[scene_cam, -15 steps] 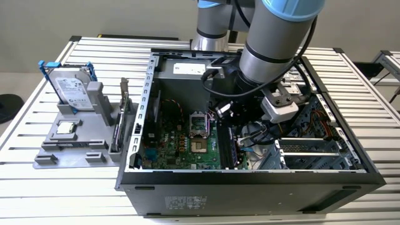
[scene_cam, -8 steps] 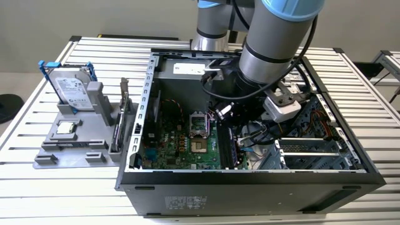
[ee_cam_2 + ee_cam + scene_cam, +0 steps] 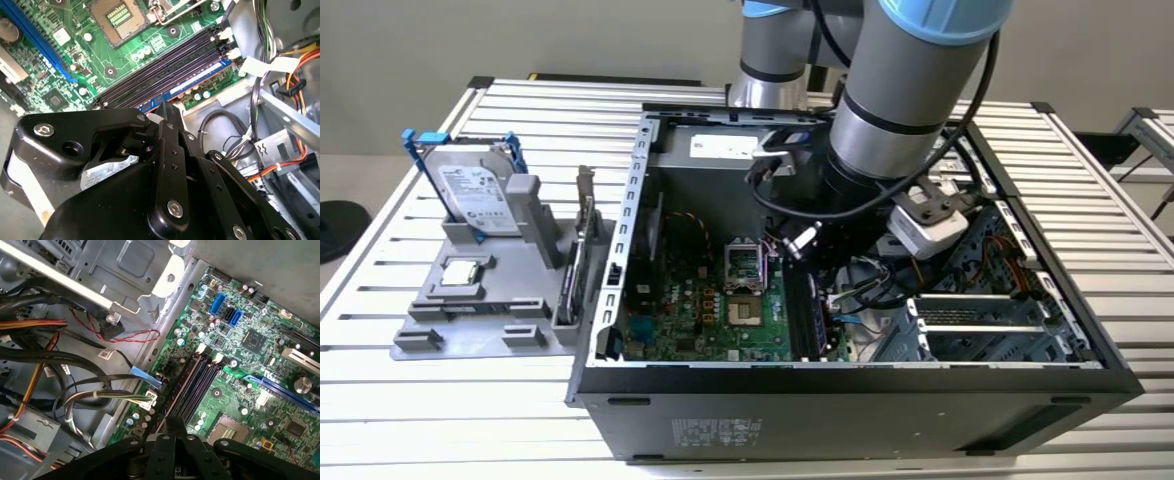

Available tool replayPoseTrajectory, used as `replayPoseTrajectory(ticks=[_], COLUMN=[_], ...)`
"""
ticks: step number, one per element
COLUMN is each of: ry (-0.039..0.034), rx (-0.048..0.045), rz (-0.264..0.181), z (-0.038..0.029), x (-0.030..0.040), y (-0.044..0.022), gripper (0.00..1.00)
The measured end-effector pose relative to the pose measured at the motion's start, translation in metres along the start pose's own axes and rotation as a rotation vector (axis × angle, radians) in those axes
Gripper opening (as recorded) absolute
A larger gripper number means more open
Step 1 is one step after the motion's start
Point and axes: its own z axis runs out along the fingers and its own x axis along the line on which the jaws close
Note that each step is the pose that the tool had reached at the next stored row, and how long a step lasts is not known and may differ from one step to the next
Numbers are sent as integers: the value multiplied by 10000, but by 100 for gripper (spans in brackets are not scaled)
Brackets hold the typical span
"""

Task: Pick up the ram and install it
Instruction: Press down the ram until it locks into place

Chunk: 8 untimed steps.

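The black, bolted gripper (image 3: 167, 117) sits low inside the open steel computer case (image 3: 854, 385), directly over the long black memory slots (image 3: 165, 62) of the glossy green motherboard (image 3: 235, 405). Its fingers look closed on the ram (image 3: 187, 87), a thin blue-green strip seen edge-on in the outermost slot beside the grey case wall. A silver boxy hard drive (image 3: 471, 197) with a white label, print unreadable, stands in a grey holder (image 3: 480, 300) outside the case on the ribbed metal table (image 3: 440, 420).

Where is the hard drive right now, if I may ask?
On the exterior view's left, the hard drive stands upright in the grey holder, beside the computer case.
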Motion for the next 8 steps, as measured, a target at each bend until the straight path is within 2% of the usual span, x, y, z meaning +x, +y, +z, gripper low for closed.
replayPoseTrajectory(ticks=[8], ry=[-19], rx=[-16], rz=[-864], z=[0], x=[-2], y=[-1], gripper=[0])
